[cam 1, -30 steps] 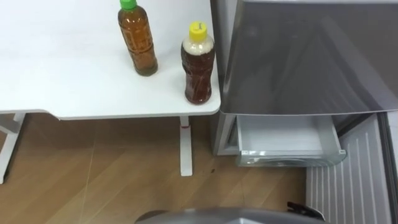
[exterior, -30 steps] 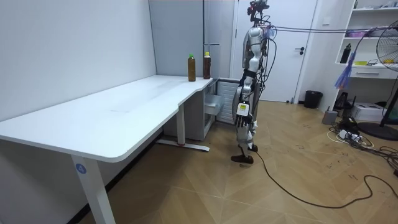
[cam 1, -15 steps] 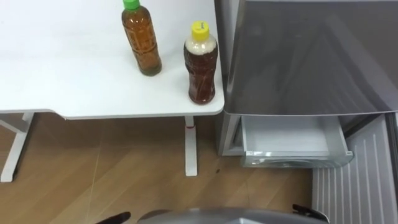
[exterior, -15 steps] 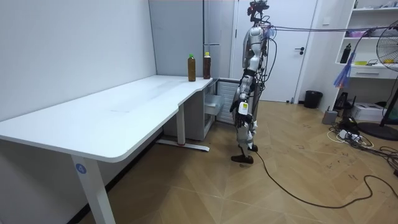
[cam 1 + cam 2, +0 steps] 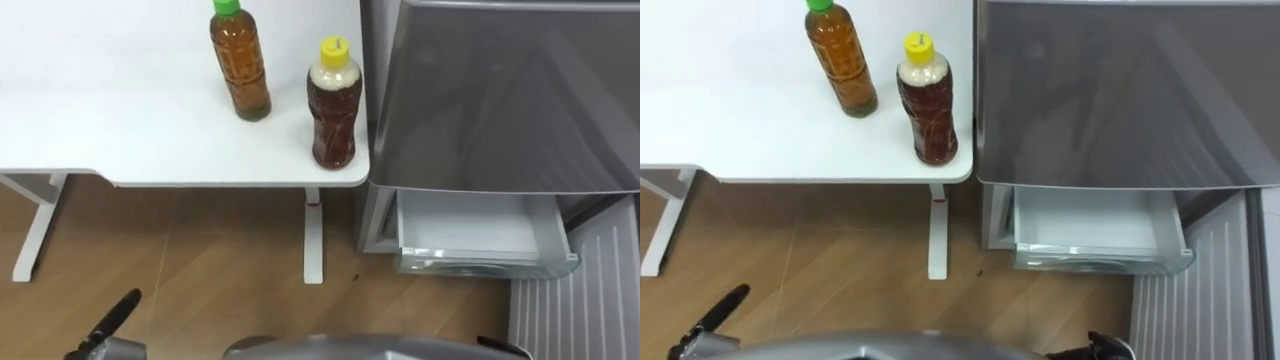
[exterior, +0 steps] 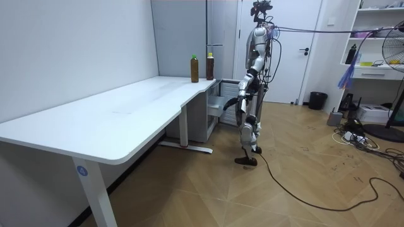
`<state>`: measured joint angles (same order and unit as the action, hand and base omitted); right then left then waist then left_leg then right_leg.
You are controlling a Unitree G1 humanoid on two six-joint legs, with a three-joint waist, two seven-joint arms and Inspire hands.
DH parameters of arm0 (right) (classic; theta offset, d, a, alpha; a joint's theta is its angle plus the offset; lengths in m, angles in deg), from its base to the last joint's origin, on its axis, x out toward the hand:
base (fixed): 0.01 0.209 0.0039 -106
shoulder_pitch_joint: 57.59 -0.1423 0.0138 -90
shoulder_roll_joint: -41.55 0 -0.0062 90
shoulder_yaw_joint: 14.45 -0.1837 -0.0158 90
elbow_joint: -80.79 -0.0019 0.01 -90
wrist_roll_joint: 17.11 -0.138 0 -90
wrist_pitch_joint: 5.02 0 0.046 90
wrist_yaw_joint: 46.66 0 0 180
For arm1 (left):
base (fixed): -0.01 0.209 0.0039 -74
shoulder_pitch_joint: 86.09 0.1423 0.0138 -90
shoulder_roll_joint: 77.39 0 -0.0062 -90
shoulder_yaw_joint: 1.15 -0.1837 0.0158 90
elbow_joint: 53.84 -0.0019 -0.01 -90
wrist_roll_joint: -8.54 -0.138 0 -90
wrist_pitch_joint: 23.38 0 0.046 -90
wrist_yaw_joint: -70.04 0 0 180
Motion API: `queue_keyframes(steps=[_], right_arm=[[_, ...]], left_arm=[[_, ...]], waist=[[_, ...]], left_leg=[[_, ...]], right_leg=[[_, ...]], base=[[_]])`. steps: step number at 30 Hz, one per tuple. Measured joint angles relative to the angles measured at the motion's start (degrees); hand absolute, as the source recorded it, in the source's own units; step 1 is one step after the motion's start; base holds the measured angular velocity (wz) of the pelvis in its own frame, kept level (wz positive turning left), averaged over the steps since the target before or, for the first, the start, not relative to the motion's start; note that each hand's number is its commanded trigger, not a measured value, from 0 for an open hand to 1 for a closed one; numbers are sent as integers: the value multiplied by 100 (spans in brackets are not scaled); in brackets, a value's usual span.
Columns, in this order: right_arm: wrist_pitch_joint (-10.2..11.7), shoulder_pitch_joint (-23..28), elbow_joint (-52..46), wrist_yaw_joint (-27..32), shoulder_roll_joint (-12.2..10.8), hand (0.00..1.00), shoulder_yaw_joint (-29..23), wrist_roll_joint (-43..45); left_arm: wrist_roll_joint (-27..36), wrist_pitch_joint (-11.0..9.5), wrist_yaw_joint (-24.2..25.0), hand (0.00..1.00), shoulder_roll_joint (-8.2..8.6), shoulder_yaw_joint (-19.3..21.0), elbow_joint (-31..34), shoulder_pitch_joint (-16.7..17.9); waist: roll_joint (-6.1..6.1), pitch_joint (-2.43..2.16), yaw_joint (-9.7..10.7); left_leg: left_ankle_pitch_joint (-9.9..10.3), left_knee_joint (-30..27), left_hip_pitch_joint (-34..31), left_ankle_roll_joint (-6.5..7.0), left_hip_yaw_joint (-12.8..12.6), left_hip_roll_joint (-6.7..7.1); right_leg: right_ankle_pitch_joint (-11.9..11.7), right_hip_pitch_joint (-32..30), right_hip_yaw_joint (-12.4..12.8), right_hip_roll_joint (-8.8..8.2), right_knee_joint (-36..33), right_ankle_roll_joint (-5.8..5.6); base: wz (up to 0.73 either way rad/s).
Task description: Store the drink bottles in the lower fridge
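My left hand [image 5: 112,318], low at the left over the wooden floor [image 5: 200,270]: visible finger straight, holding nothing. My right hand [image 5: 1095,347]: state cannot be told. A green-capped amber drink bottle [image 5: 241,65] and a yellow-capped brown drink bottle [image 5: 335,108] stand upright on the white table [image 5: 100,110], beside the grey fridge [image 5: 500,100] with its open white lower drawer [image 5: 470,228].

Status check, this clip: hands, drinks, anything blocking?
Left hand lower left, right hand bottom edge, both off the drinks. Green-cap bottle and yellow-cap bottle upright on table. Lower drawer open, unobstructed.
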<state>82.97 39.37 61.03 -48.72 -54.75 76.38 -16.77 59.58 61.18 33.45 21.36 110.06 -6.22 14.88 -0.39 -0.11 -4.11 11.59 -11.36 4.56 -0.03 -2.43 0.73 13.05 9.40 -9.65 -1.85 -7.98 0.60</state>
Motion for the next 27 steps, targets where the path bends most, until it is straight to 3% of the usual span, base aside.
queue_keyframes(steps=[4, 9, 16, 21, 27], right_arm=[[23, 55, -145, 0, -6, 0, 3, 123], [82, 138, -358, -66, 8, 0, 4, 218], [208, 221, -414, -125, 18, 0, 5, 234], [282, 230, -385, -121, 32, 0, -1, 243], [280, 191, -355, -230, 62, 0, -9, 261]], left_arm=[[-409, -308, -436, 0, -2, 10, 891, -19], [-1169, -634, -955, 0, -66, -16, 2503, -12], [-2170, -715, -1001, 0, -68, -69, 3484, -23], [-2626, -718, -766, 0, -70, -124, 4169, -21], [-2711, -716, -498, 0, -77, -142, 4757, -25]], waist=[[3, 1, -77], [26, 6, -76], [29, 5, -59], [30, 21, -25], [50, 21, 92]], left_leg=[[0, -5, -14, 1, 9, 5], [-2, -40, -87, 3, 95, 19], [-3, -38, -61, 3, 118, 33], [-3, -56, -101, 4, 118, 35], [-3, -85, -117, 4, 104, 35]], right_leg=[[0, -19, 4, -4, -65, 0], [0, -38, -34, -1, -60, 0], [0, 10, -81, -4, -58, -1], [1, -24, -80, -7, -48, -2], [1, -27, -70, -8, -51, -2]], base=[[1], [8], [3], [1], [0]])
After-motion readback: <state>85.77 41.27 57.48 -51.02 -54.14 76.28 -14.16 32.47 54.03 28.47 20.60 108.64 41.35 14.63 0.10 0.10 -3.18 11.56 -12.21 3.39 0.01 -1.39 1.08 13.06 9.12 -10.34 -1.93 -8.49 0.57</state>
